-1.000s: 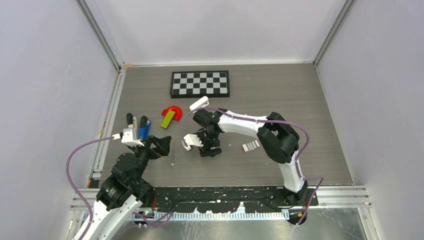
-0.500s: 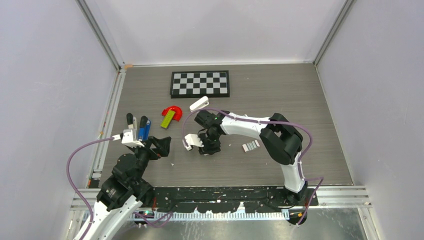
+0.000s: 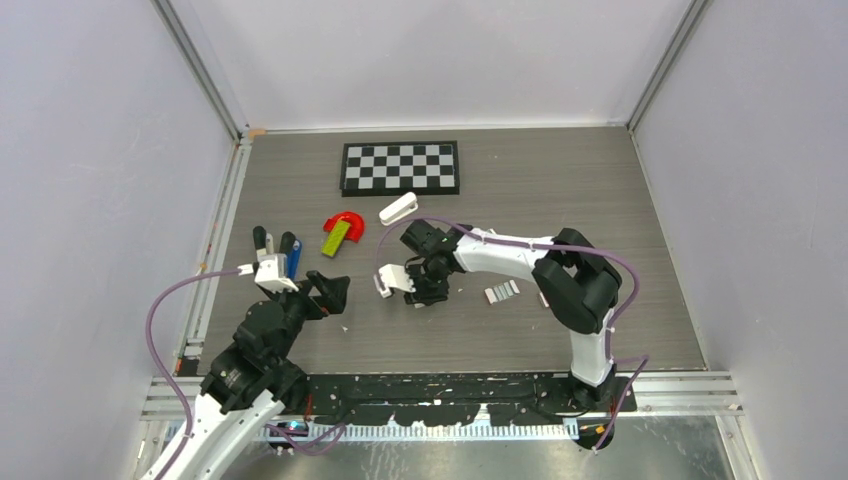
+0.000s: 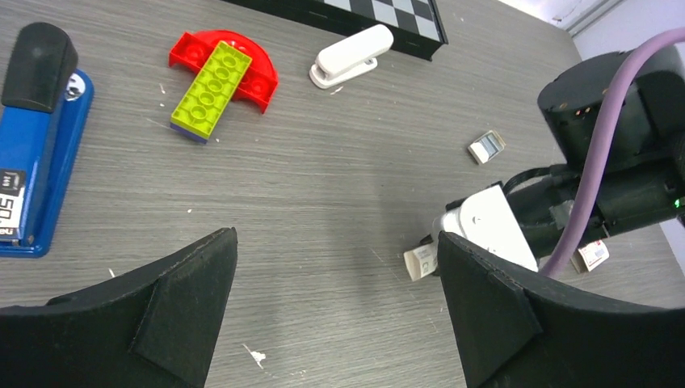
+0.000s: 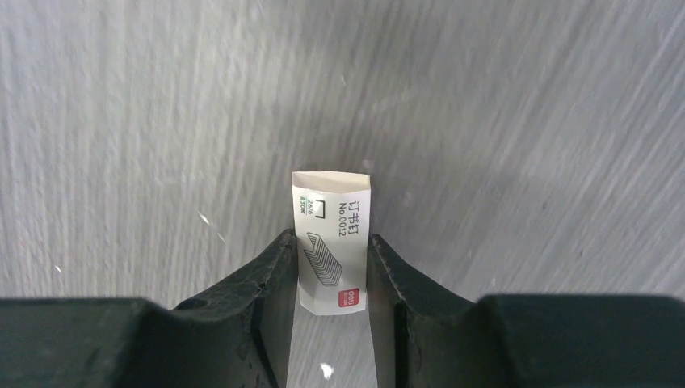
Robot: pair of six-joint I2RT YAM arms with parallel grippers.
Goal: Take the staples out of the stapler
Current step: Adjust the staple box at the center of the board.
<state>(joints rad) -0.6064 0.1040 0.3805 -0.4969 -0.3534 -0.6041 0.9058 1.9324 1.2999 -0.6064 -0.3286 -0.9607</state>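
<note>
Right gripper [image 5: 331, 242]: both fingers sit against the sides of a small white staple box [image 5: 331, 202], clamped on it near the middle of the table [image 3: 560, 190]. Left gripper [image 4: 335, 242]: jaws spread wide, nothing between them. Blue stapler [image 3: 291, 257] lies flat at the table's left side, just beyond the left gripper, well apart from the white stapler [image 3: 399, 208] and near the lime brick [image 3: 337, 237].

Grey wood-grain counter [image 3: 560, 190] with a checkerboard [image 3: 400, 167] at 12 o'clock and a white stapler [image 3: 398, 208] around 11. Red arch block [image 3: 349, 219] with a lime brick [image 3: 337, 238] across it sits at 10, blue stapler [image 4: 36, 153] out at 9, staple box [image 5: 332, 240] near the middle, silvery striped piece [image 3: 502, 291] toward 4.
</note>
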